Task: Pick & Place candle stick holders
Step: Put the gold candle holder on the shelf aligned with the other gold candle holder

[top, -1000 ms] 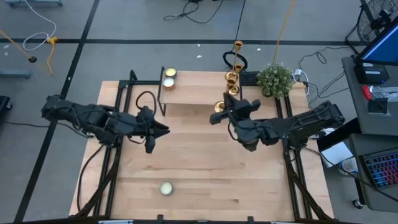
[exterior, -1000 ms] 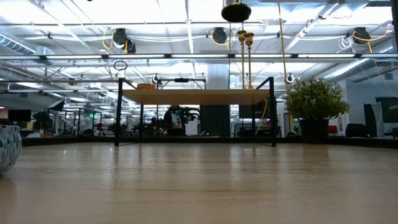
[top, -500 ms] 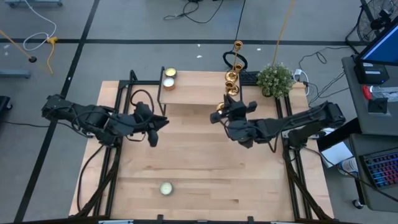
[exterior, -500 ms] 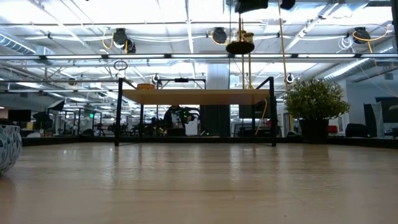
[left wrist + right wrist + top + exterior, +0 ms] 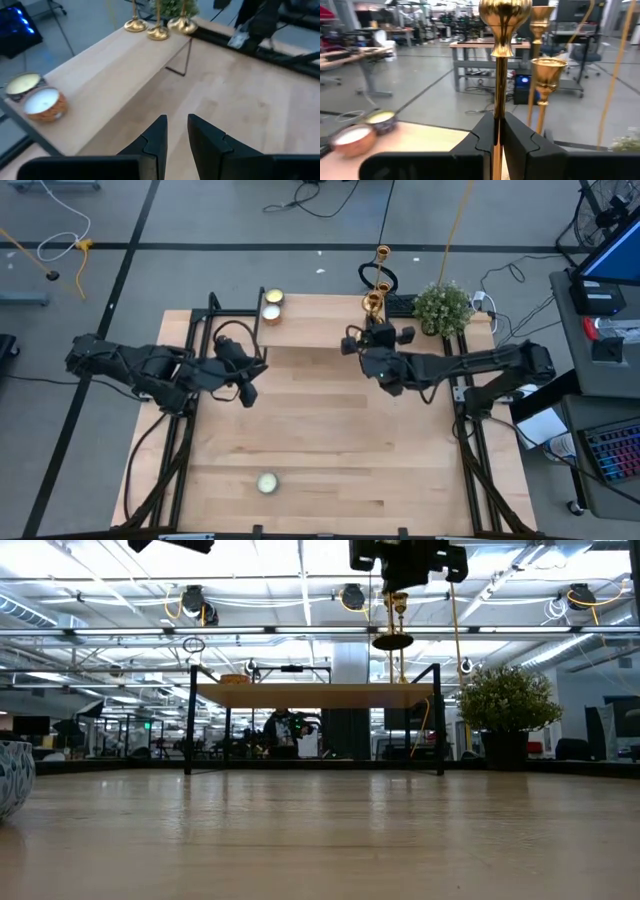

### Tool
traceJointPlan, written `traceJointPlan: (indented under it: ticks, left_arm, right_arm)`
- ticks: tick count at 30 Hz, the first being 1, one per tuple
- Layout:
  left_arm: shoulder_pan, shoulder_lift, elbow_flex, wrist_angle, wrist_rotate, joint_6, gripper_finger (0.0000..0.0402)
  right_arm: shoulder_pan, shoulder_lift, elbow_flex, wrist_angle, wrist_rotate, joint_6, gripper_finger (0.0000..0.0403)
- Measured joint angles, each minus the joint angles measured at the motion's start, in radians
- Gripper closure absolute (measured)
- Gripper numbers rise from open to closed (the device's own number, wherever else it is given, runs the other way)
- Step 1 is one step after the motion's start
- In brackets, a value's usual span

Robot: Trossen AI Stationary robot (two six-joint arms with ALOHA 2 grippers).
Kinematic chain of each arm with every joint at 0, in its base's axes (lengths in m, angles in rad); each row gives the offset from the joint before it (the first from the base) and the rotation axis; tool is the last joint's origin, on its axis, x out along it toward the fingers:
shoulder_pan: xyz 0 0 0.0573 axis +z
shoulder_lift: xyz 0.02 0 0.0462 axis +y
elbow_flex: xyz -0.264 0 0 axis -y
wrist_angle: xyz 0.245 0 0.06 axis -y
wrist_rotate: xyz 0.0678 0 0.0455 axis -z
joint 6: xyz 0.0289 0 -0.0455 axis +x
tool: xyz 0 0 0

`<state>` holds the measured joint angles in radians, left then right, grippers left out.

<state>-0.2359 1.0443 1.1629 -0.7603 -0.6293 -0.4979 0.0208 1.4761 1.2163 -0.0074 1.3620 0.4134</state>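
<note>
Since a second ago the right gripper (image 5: pixel 375 338) has carried its candle stick holder (image 5: pixel 501 60) from over the open table down towards the raised shelf (image 5: pixel 320 320) at the back. Its fingers pinch the slim stem; the holder hangs upright, long axis vertical, cup up, round base (image 5: pixel 393 641) above the shelf. Two other holders (image 5: pixel 372 302) stand upright on the shelf nearby. The left gripper (image 5: pixel 176 137), narrowly parted and holding nothing, hovers by the shelf's left end. No writing is readable.
</note>
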Motion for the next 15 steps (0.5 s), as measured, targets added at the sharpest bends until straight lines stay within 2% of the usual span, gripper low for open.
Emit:
traceJointPlan:
  ticks: [6,10,15]
  left_arm:
    - [0.029,0.0,0.0,-0.025,0.0,0.006,0.0321]
    - [0.033,0.0,0.0,-0.025,0.0,0.027,0.0321]
    - [0.033,0.0,0.0,-0.025,0.001,0.036,0.0321]
  right_arm:
    - [-0.049,0.016,-0.04,-0.02,0.051,0.02,0.039]
    - [-0.093,0.016,-0.116,-0.01,-0.006,0.155,0.039]
    - [-0.11,0.016,-0.183,0.062,-0.005,0.226,0.039]
